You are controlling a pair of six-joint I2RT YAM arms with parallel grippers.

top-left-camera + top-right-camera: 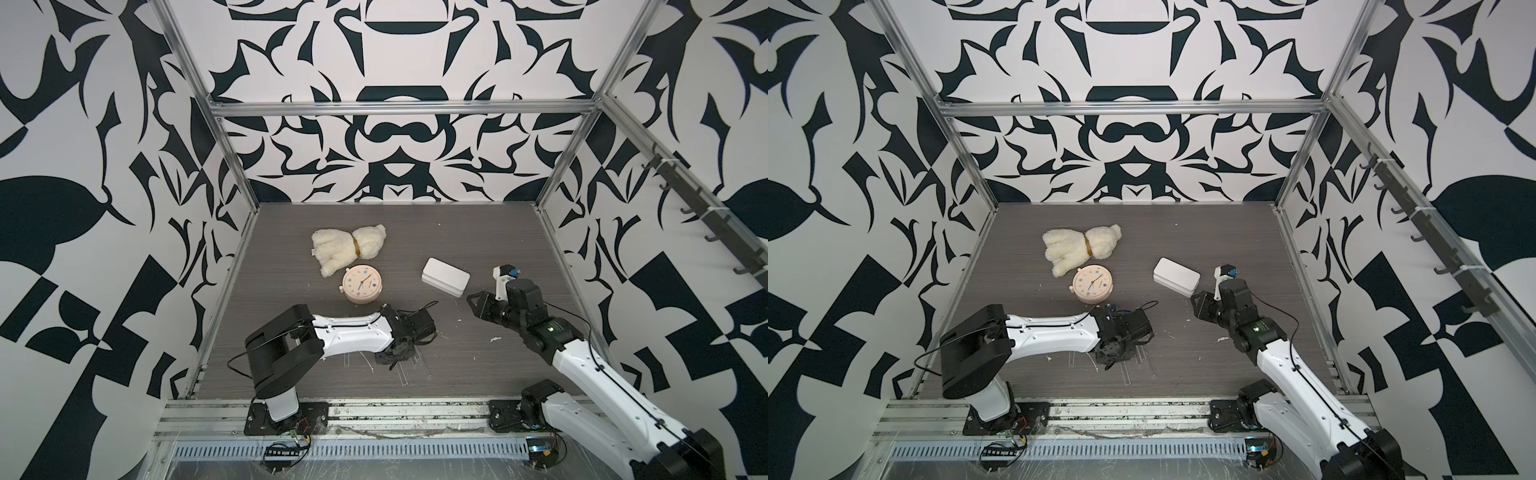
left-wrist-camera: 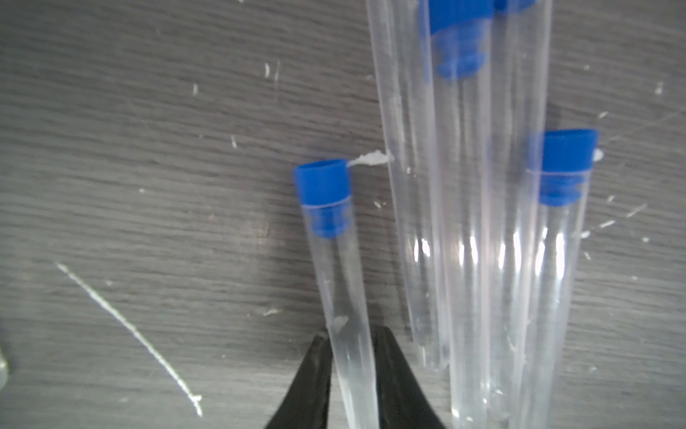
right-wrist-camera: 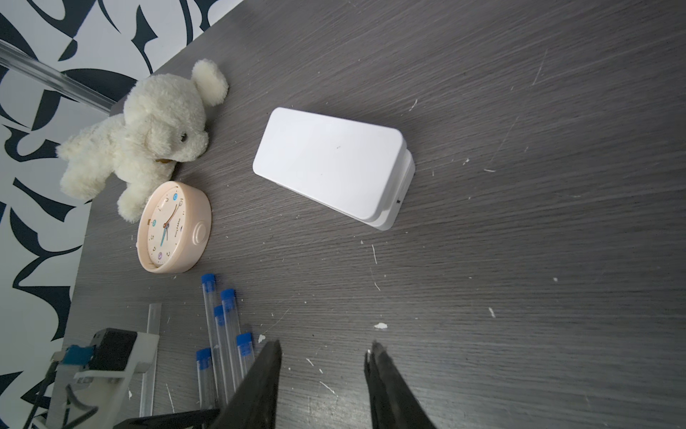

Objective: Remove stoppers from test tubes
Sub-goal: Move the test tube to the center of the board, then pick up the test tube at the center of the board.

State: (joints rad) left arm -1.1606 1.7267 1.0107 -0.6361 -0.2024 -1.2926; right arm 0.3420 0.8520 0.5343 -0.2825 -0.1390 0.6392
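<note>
Everywhere, black-and-white patterned walls (image 1: 395,62) enclose the scratched grey wood-grain table (image 1: 457,232).

Both top views look down from high above the near edge toward the far wall and share the whole table (image 1: 415,232). The left wrist view sits very close over the test tubes (image 2: 464,260). The right wrist view, set higher, faces far-left across the table and shares those tubes, beside the clock (image 3: 174,226).
</note>
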